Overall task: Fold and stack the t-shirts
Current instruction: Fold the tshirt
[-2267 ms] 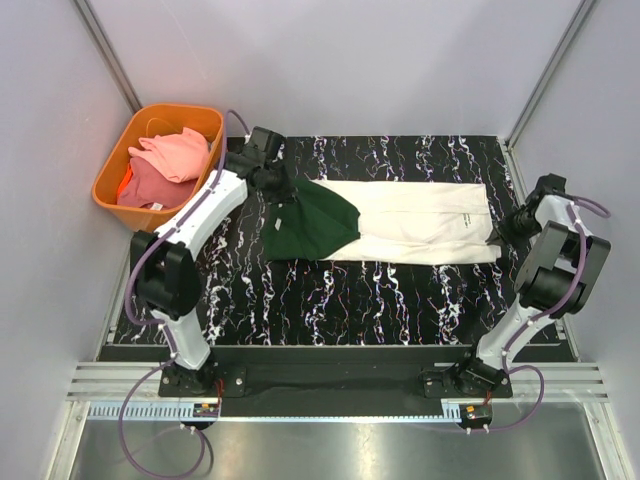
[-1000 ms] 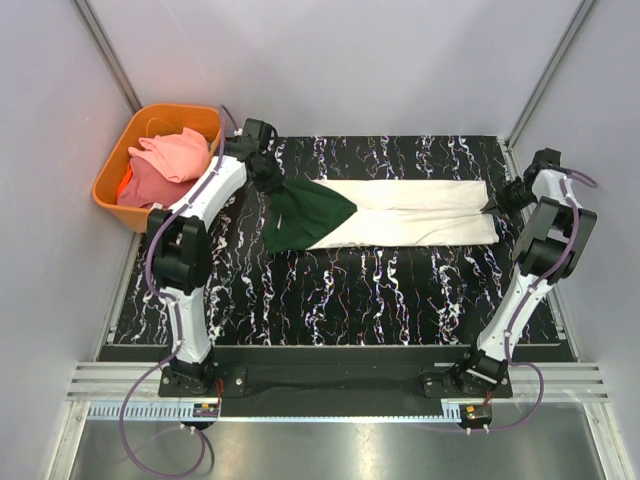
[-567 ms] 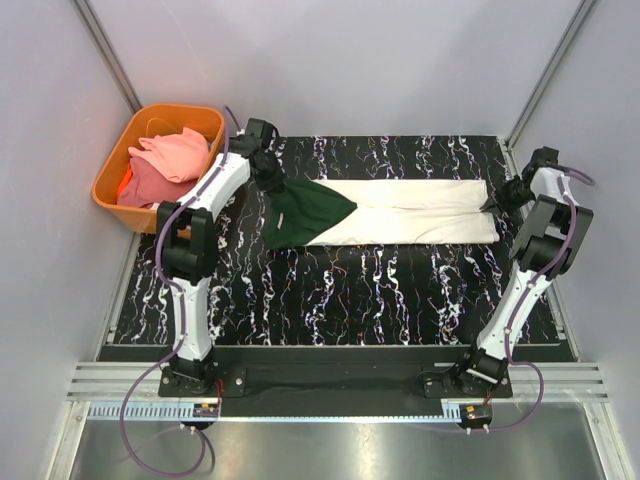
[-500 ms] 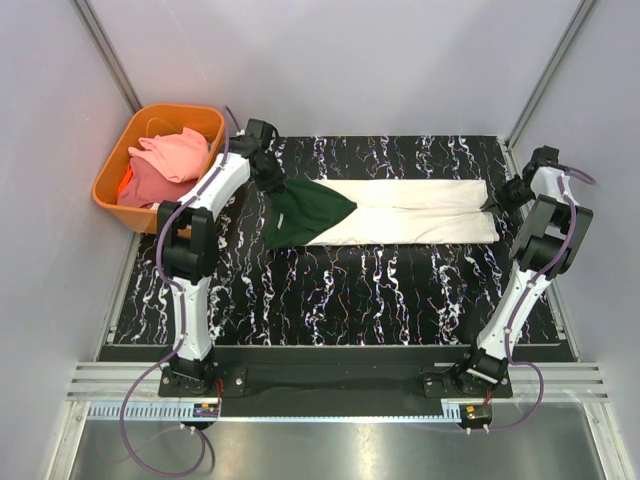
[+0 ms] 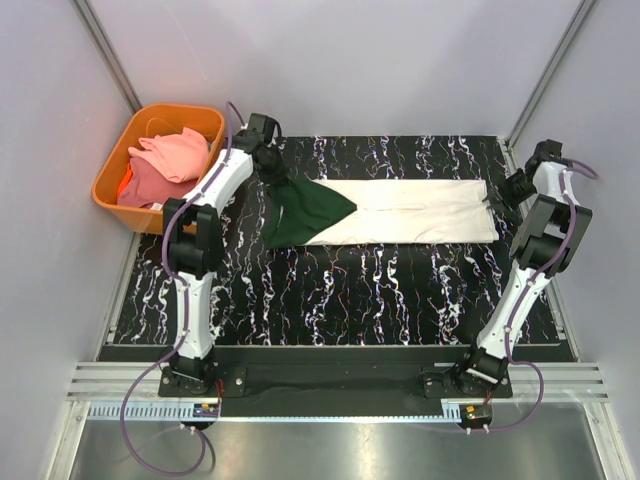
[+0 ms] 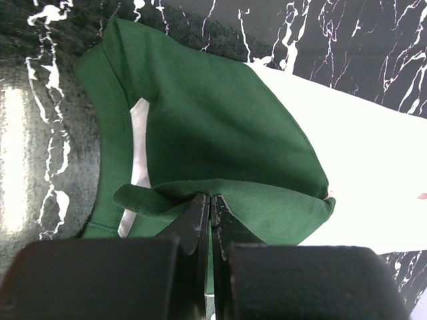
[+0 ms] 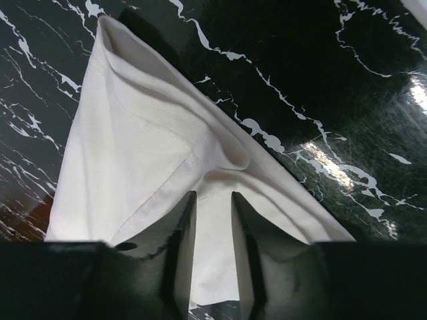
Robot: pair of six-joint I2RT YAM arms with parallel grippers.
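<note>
The cream t-shirt [image 5: 410, 210] lies flat on the far half of the table [image 5: 350, 290] as 1 long narrow band running left to right, so the lengthwise folds look done. Its green sleeve [image 6: 220, 127] is turned over the left end of the band. The left gripper [image 6: 212, 200] is clamped tight on a raised ridge of that green cloth, at the band's far left corner. At the right end, the right gripper [image 7: 212, 220] has its 2 fingers parted with a clear gap. The cream hem lies under and between them, and I judge it is not pinched.

What is left for this shirt is the crosswise fold: 1 end has to be carried over the other to make a compact packet that can start the stack. In the orange basket [image 5: 105, 172] at the far left, a pink t-shirt [image 5: 178, 152] and a coral t-shirt [image 5: 148, 186] lie crumpled, not yet folded. The task looks early: 1 shirt part-folded, at least 2 waiting, nothing stacked.
</note>
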